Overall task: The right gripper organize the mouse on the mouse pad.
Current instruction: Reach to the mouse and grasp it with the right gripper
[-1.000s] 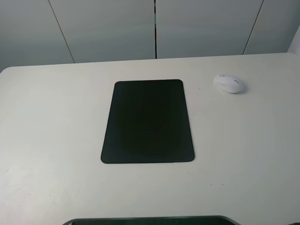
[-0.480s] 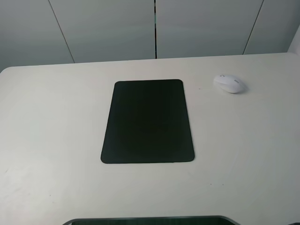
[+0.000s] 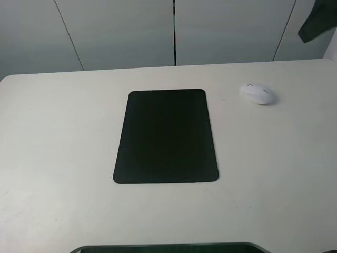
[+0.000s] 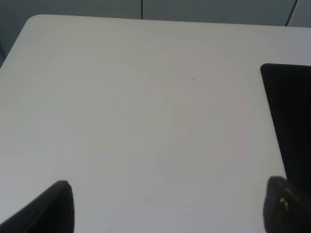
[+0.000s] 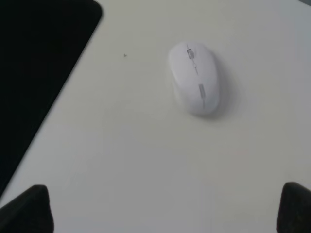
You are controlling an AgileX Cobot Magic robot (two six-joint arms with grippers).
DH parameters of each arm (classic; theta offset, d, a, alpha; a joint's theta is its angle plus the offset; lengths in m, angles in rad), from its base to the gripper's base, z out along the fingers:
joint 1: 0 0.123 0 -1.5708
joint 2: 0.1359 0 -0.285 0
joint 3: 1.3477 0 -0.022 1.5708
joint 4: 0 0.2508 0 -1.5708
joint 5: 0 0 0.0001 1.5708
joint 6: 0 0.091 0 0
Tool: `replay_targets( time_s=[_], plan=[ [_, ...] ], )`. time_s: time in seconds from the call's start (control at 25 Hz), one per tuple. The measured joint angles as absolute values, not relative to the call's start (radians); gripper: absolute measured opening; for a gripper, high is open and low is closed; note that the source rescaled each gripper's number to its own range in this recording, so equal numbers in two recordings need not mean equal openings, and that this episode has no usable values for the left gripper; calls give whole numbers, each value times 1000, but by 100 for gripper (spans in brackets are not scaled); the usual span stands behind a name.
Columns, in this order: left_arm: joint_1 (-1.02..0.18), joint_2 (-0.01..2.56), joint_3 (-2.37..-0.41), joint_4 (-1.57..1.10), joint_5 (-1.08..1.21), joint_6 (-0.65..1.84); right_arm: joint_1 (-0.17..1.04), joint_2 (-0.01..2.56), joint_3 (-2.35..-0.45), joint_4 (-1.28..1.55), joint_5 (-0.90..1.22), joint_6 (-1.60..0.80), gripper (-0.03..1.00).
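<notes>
The white mouse (image 3: 258, 94) lies on the table, to the right of the black mouse pad (image 3: 166, 136) and apart from it. In the right wrist view the mouse (image 5: 194, 77) lies ahead of my right gripper (image 5: 160, 213), whose black fingertips (image 5: 26, 208) stand wide apart and empty, with a corner of the pad (image 5: 34, 58) beside it. A dark part of my right arm (image 3: 318, 21) shows at the top right of the exterior view. My left gripper (image 4: 167, 208) is open and empty over bare table, with the pad's edge (image 4: 291, 116) at one side.
The cream table (image 3: 63, 132) has its far edge (image 3: 158, 67) against grey wall panels. A dark object's rim (image 3: 168, 246) shows at the table's front edge.
A dark part of my right arm has come into the exterior view at the top right. The mouse and the pad have not moved.
</notes>
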State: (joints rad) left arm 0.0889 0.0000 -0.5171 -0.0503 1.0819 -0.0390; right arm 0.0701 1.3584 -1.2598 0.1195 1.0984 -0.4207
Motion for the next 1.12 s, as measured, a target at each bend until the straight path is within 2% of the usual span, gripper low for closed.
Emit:
replay_targets(
  time_s=[0.44, 1.12],
  plan=[
    [89, 0, -517, -50, 1082, -39, 89, 1698, -1490, 89, 1151, -540, 100],
    [89, 0, -515, -50, 1082, -39, 89, 2012, -1501, 46, 988, -679, 100]
  ],
)
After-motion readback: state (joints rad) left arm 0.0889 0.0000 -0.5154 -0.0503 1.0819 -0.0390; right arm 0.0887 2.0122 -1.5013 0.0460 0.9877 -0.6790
